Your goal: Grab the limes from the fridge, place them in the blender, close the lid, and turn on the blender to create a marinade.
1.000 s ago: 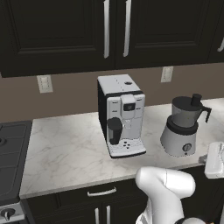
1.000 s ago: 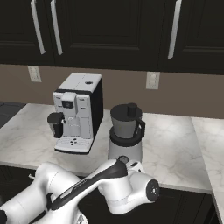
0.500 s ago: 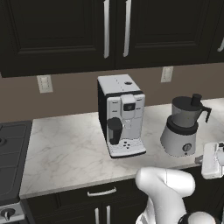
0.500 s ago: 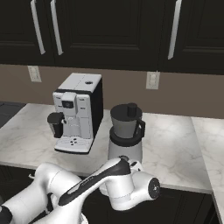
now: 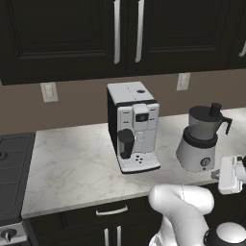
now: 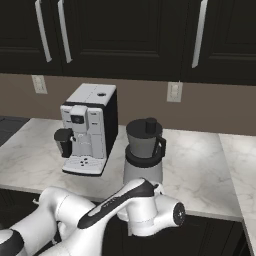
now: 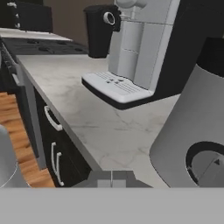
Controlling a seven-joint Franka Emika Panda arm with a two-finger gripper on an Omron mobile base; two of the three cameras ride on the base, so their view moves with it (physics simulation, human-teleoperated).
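Home kitchen: dark upper cabinets with steel bar handles (image 5: 116,33), white marble-patterned counter (image 5: 77,163), boxy white coffee machine (image 5: 133,126), grey-based blender (image 5: 202,139), black stovetop (image 5: 12,168).

The blender (image 5: 202,139) stands on the counter (image 5: 77,168), right of the coffee machine (image 5: 133,127), lid (image 5: 210,111) on its jar. Cabinets (image 5: 125,33) hang above.

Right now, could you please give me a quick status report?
Gripper shut, holding nothing, at counter edge. Grey-based blender with dark jar close ahead, black lid on. White boxy coffee machine beside it, not blocking.
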